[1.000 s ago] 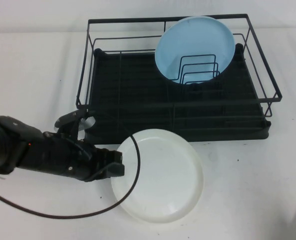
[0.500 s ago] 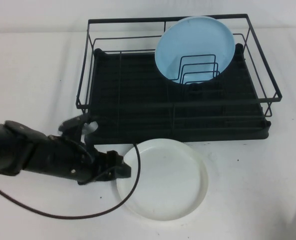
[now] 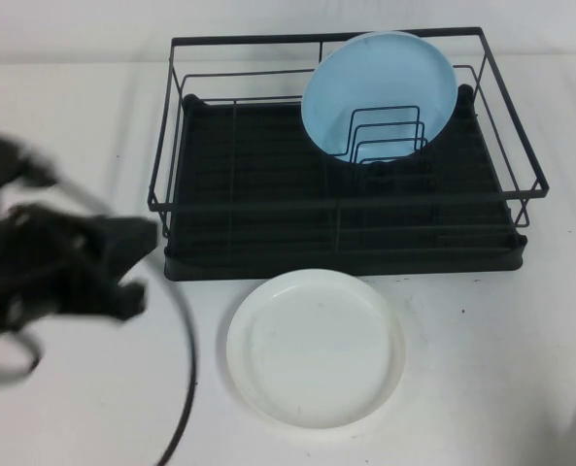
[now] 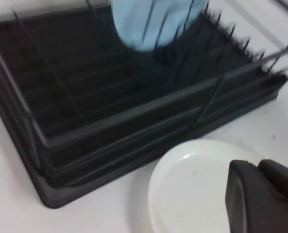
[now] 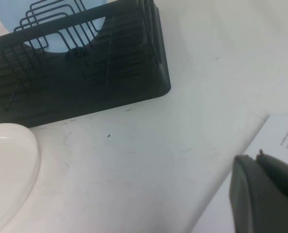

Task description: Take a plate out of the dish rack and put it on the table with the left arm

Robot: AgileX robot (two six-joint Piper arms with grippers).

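Note:
The white plate (image 3: 315, 348) lies flat on the white table (image 3: 64, 126), just in front of the black dish rack (image 3: 268, 184). It also shows in the left wrist view (image 4: 187, 189) and, at its edge, in the right wrist view (image 5: 8, 165). My left gripper (image 3: 132, 260) is blurred at the left, clear of the plate and holding nothing. In the left wrist view the left gripper (image 4: 258, 166) is shut, above the plate's rim. My right gripper (image 5: 258, 158) is shut and empty, over the table to the right of the rack (image 5: 85, 82).
A light blue plate (image 3: 379, 95) leans upright among the wire dividers at the rack's back right. A black cable (image 3: 186, 388) loops from the left arm over the table. A white sheet of paper (image 5: 284, 136) lies by the right gripper.
My left gripper has let go of the white plate and pulled back to the left and up. The plate has settled flat on the table. The right arm has not moved.

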